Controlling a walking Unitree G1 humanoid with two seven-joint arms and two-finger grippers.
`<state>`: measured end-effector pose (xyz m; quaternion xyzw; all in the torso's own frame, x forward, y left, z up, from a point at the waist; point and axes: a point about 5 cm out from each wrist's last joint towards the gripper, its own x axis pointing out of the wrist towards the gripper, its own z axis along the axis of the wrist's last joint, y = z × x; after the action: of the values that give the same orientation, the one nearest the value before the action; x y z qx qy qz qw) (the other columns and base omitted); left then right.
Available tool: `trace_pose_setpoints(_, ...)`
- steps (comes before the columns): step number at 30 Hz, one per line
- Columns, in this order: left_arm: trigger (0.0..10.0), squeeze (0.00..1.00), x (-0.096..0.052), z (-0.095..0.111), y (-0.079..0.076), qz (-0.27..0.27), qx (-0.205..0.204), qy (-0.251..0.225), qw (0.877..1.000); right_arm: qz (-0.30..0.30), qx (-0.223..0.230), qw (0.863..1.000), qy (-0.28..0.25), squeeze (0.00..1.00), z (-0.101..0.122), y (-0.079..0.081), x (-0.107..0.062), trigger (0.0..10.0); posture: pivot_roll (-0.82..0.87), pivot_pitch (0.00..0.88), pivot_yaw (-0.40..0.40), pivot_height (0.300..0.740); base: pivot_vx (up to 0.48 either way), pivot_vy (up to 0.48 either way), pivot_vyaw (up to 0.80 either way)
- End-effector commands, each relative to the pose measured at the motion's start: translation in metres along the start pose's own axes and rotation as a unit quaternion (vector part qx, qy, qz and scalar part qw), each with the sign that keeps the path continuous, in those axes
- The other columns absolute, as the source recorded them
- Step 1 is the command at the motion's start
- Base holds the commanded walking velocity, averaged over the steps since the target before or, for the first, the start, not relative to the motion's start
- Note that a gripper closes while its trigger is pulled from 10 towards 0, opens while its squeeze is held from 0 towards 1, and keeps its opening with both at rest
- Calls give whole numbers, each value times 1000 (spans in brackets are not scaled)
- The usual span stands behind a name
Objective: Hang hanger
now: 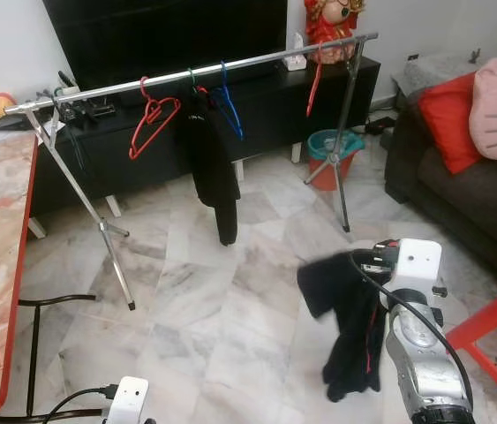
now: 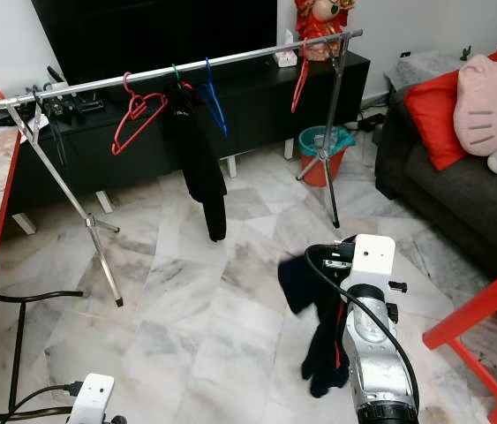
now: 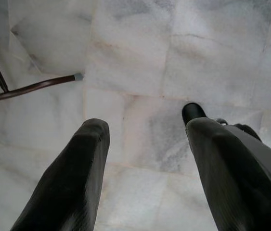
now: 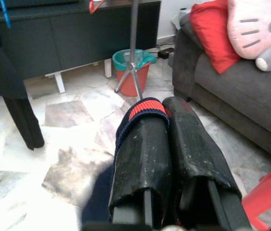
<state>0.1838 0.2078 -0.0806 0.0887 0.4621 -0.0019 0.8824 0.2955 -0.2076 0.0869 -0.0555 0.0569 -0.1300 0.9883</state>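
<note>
Right gripper (image 4: 166, 113) clamps a dark garment (image 1: 345, 322), well short of the rail (image 1: 186, 72); left gripper (image 3: 145, 139) hangs open; advise raising garment above rail before lowering on.

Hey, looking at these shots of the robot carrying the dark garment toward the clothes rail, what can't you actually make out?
- Whether a hanger sits inside the dark garment: the fabric hides it in the eye views.
- The right claw grip: in its wrist view, cloth covers one finger.
- The left claw: open over bare floor; the eye views cut off most of that arm.
- How the black clothing attaches to the rail: too small to tell.
</note>
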Motion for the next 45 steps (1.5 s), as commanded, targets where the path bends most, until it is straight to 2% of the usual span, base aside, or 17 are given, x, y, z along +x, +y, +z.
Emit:
trace_pose_setpoints(1, 10000, 0, -1, -3, 4, 5, -1, 2, 1000, 3, 4, 1000, -18, 0, 9, 4, 3, 10000, -190, 0, 67, 740, 0, 0, 0)
trace_pose_setpoints(18, 10000, 0, -1, -2, 3, 5, -2, 1, 1000, 2, 5, 1000, -25, 0, 10, 4, 3, 10000, -190, 0, 66, 740, 0, 0, 0)
trace_pose_setpoints(45, 10000, 0, -1, -3, 4, 4, -3, 1, 1000, 2, 7, 1000, -25, 0, 10, 5, 2, 10000, -190, 0, 66, 740, 245, 0, 0)
